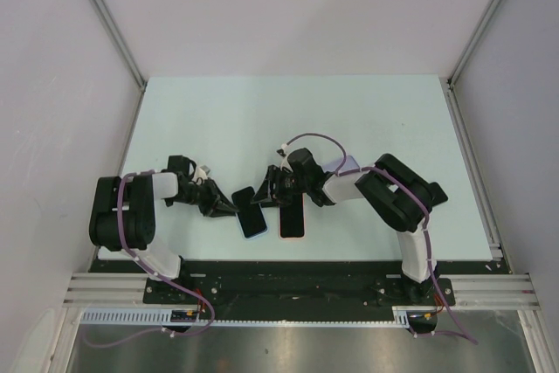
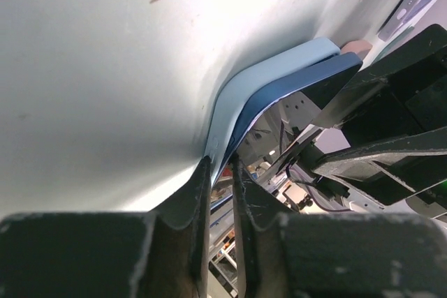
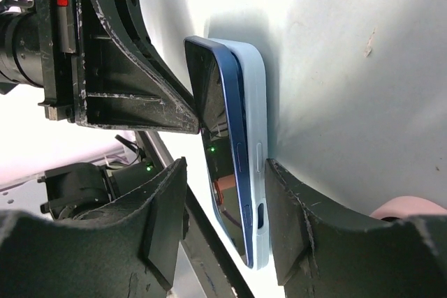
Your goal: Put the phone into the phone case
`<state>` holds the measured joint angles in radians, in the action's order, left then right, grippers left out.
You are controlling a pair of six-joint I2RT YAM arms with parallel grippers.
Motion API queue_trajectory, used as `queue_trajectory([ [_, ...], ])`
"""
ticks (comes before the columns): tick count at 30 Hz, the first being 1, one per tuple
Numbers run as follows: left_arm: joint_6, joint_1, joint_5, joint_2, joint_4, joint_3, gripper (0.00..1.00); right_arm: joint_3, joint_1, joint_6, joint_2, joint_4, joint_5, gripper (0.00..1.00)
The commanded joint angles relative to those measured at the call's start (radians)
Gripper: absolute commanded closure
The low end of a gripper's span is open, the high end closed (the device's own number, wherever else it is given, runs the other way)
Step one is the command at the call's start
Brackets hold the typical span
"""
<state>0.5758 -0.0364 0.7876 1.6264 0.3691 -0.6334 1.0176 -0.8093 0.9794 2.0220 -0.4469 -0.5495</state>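
A dark blue phone lies tilted in a light blue case, its long edge raised above the case rim. In the top view the pair sits near the table's front edge. My left gripper is shut, its fingertips at the pair's left long side; it also shows in the top view. My right gripper is open and straddles the pair's long side, with one finger beside the case wall and the other apart from the screen. It shows in the top view too.
A second dark slab with a pink-red rim lies just right of the phone, and its pink corner shows in the right wrist view. A pale lavender item lies by the right arm. The black front rail runs close below.
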Motion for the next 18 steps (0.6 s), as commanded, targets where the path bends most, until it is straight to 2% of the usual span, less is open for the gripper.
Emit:
queue_trajectory([
  [1,0.03,0.044,0.11,-0.003,-0.093,0.014,0.79,0.05,-0.091,0.165,0.006,-0.353,-0.184,0.48],
  [5,0.03,0.044,0.11,-0.01,-0.09,0.021,0.79,0.047,-0.097,0.217,0.018,-0.437,-0.191,0.48],
  [8,0.029,0.044,0.108,0.003,-0.088,0.026,0.74,0.047,-0.1,0.208,0.018,-0.42,-0.178,0.48],
  [12,0.027,0.044,0.102,0.019,-0.093,0.032,0.73,0.047,-0.1,0.179,0.014,-0.386,-0.176,0.47],
  [15,0.027,0.044,0.102,0.029,-0.091,0.028,0.73,0.047,-0.099,0.176,0.021,-0.391,-0.19,0.48],
  [18,0.025,0.044,0.11,0.033,-0.091,0.024,0.8,0.047,-0.1,0.186,0.026,-0.418,-0.214,0.48],
])
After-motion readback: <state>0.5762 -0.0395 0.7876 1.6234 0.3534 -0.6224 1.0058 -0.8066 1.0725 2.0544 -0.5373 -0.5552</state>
